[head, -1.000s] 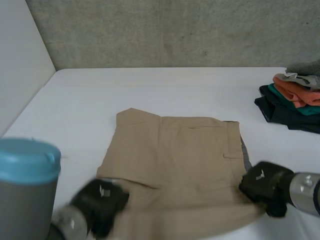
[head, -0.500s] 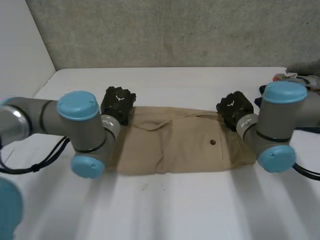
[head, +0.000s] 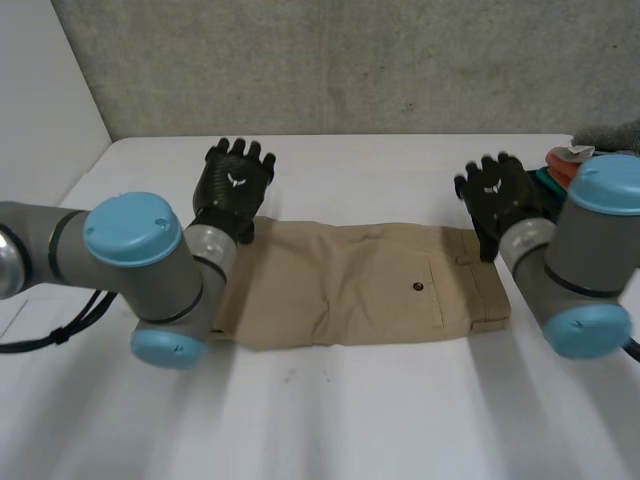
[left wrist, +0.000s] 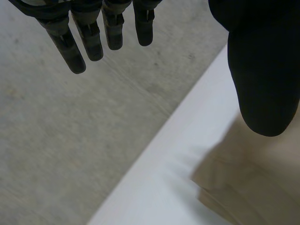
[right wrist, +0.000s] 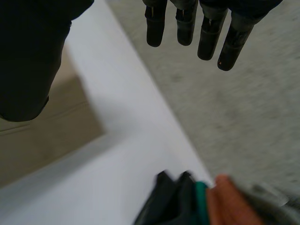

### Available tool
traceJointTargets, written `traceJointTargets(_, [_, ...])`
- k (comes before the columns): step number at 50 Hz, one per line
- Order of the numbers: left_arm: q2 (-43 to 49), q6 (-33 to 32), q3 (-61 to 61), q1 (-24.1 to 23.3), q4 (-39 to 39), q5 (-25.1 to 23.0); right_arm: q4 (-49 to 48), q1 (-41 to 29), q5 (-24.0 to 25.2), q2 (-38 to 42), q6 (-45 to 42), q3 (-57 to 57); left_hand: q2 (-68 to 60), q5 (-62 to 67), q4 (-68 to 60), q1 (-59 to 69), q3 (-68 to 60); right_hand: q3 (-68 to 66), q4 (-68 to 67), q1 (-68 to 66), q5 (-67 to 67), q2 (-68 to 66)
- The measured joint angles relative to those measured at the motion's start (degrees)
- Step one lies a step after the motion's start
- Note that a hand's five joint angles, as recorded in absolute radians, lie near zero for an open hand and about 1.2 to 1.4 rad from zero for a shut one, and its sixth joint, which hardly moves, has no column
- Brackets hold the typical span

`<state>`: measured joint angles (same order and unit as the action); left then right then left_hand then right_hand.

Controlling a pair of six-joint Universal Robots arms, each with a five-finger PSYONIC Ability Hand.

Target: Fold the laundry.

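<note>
The tan shorts (head: 360, 285) lie folded in half lengthwise as a flat band across the middle of the white table (head: 330, 420). My left hand (head: 232, 186) hovers open just beyond the band's far left corner, fingers spread and holding nothing. In the left wrist view its fingers (left wrist: 89, 35) are straight, and the tan cloth (left wrist: 253, 178) lies under the thumb. My right hand (head: 495, 194) is open above the far right corner by the waistband. Its fingers (right wrist: 206, 28) are straight too, the shorts' corner (right wrist: 51, 136) below its thumb.
A stack of folded clothes (head: 575, 190) in dark, teal, orange and grey sits at the table's right edge, close to my right arm (head: 580, 270); the same pile (right wrist: 206, 206) appears beyond my right hand. A concrete wall (head: 350, 60) backs the table.
Both hands carried the near edge of the shorts over to the far edge, folding them in half, then let go and opened.
</note>
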<state>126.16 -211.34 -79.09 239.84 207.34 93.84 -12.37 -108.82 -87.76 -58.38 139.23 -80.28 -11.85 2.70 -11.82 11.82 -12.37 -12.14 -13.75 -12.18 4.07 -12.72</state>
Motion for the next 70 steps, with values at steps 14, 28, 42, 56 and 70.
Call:
traceJointTargets(14, [-5.30, 11.59, -8.85, 0.15, -8.99, -0.43, 7.71, 4.69, 10.91, -5.12, 6.21, -14.73, 0.00, 0.00, 0.00, 0.00, 0.00, -13.90, -12.39, -12.08, 10.78, -12.79])
traceJointTargets(28, [-7.26, 12.94, -10.41, 0.05, -8.70, -0.41, -3.98, 6.33, 10.72, 0.64, 5.85, -15.19, 0.00, 0.00, 0.00, 0.00, 0.00, -54.68, -54.39, -39.75, 47.91, -54.71])
traceJointTargets(42, [-14.25, 12.93, -14.33, 0.37, -8.71, -0.41, 1.29, 13.35, 12.08, -11.13, -9.08, -18.21, 0.00, 0.00, 0.00, 0.00, 0.00, -54.93, -54.43, -41.91, 50.10, -54.83])
traceJointTargets(56, [-19.24, 13.17, -17.17, 2.16, -8.79, 0.11, -6.86, -10.62, 31.51, -6.17, -27.53, -10.75, 0.00, 0.00, 0.00, 0.00, 0.00, -56.25, -54.44, -41.91, 51.29, -54.85])
traceJointTargets(70, [-23.77, 16.11, -19.89, 7.00, -9.17, 0.06, -8.70, -23.82, 34.45, 7.93, -30.95, -2.63, 0.00, 0.00, 0.00, 0.00, 0.00, -25.07, -23.54, -20.98, 23.96, -23.26])
